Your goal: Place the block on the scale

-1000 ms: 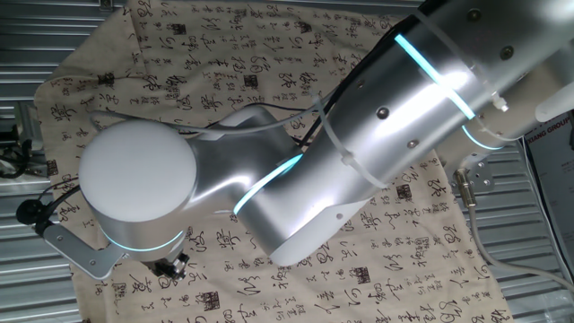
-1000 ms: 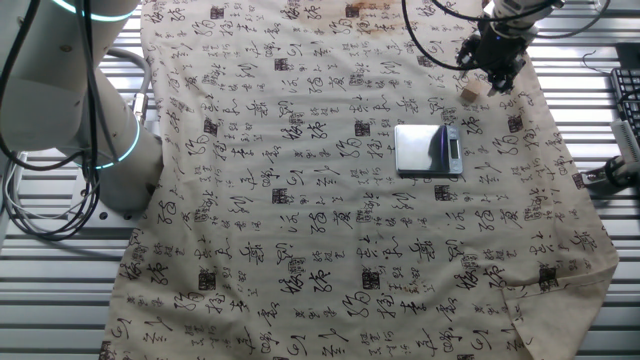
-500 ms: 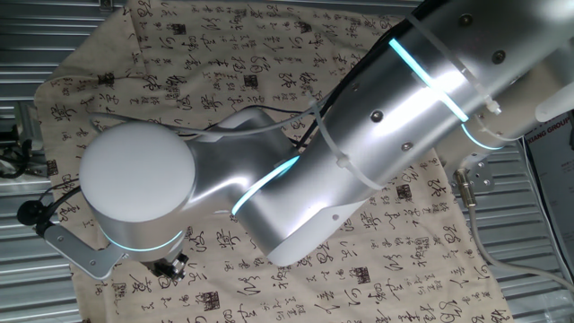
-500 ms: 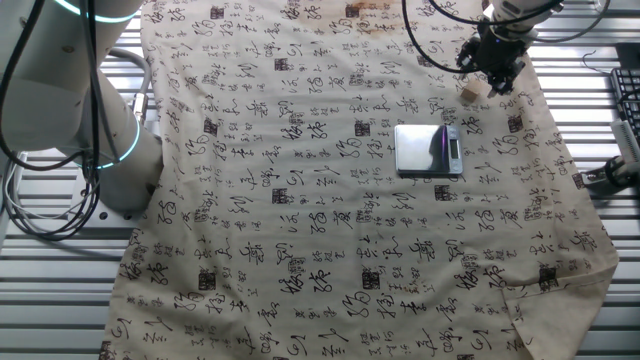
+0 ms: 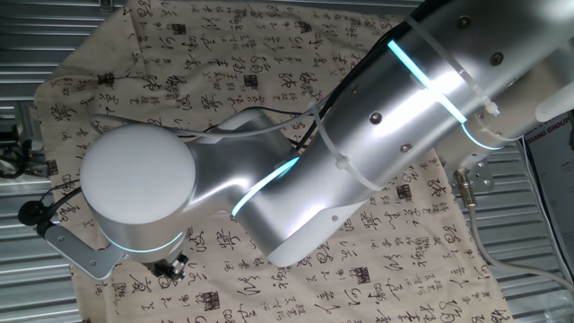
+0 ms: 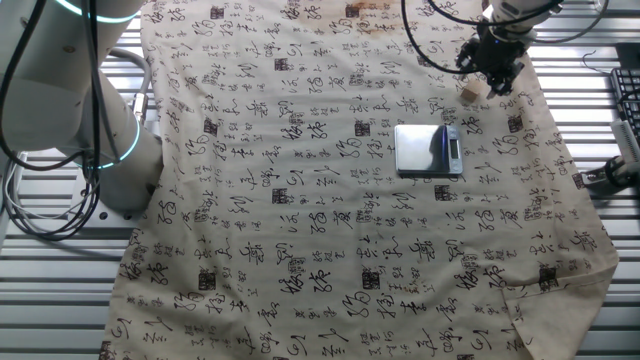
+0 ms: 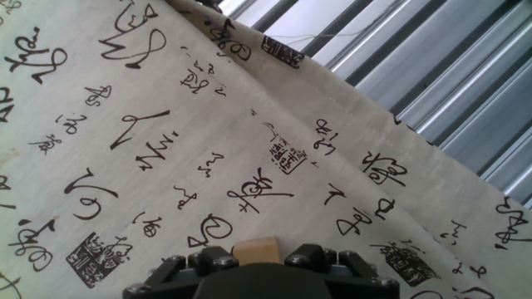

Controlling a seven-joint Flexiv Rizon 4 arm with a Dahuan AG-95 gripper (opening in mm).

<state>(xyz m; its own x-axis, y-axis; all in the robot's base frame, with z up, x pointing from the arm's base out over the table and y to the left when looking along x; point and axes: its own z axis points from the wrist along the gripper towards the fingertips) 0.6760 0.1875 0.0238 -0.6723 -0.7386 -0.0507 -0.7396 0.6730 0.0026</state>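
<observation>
from my seat, the two-finger black gripper (image 6: 492, 68) hangs over the far right part of the beige calligraphy-printed cloth (image 6: 330, 200), right above the small light tan wooden cube (image 6: 473, 92). in the hand view the cube (image 7: 256, 251) sits at the bottom edge between the two dark finger bases of the gripper (image 7: 259, 264), which stand spread to either side of it. i cannot tell from these views whether the fingers touch the cube's faces or just flank it; it looks bracketed rather than pinched, and it appears to rest on the cloth (image 7: 166, 149).

the flat square light silver-grey metallic scale plate (image 6: 428, 150) lies on the cloth nearer the camera than the cube, near it but apart, with its display strip along its right edge.

in one fixed view the big silver robot arm (image 5: 359, 135) with its glowing cyan rings fills the frame and hides the cube and the scale; only a bit of the gripper (image 5: 169, 266) shows under the round white joint cap (image 5: 136, 184).
</observation>
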